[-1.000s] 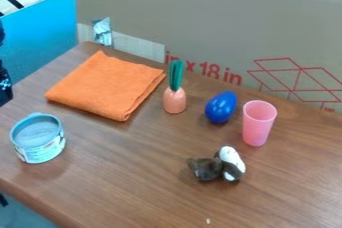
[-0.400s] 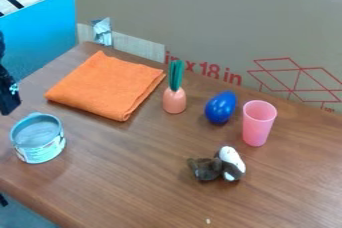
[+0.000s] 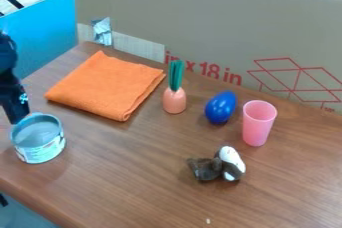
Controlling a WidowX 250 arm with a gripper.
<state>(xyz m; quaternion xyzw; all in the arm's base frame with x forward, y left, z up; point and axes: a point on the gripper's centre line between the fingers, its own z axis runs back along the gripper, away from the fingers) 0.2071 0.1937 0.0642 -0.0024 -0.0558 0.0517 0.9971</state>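
At the left edge the black gripper (image 3: 18, 117) hangs just behind a light blue tin (image 3: 40, 151), its lower end close to the tin's back rim. Whether the two touch is hard to tell. The tin stands upright near the table's left side. Behind it and to the right lies a folded orange cloth (image 3: 105, 85). Around the middle stand a toy carrot (image 3: 174, 100) with green leaves, a blue egg-shaped object (image 3: 220, 107) and an upright pink cup (image 3: 258, 123). A small brown and white plush toy (image 3: 219, 166) lies nearer the front.
A tall cardboard panel (image 3: 214, 27) borders the back of the wooden table (image 3: 133, 177), with a crumpled piece of silver tape (image 3: 102, 31) at its left end. A blue panel (image 3: 47, 37) stands beyond the left edge.
The gripper has come further into view from the left edge, moving right and down towards the tin. The objects on the table have stayed in place.
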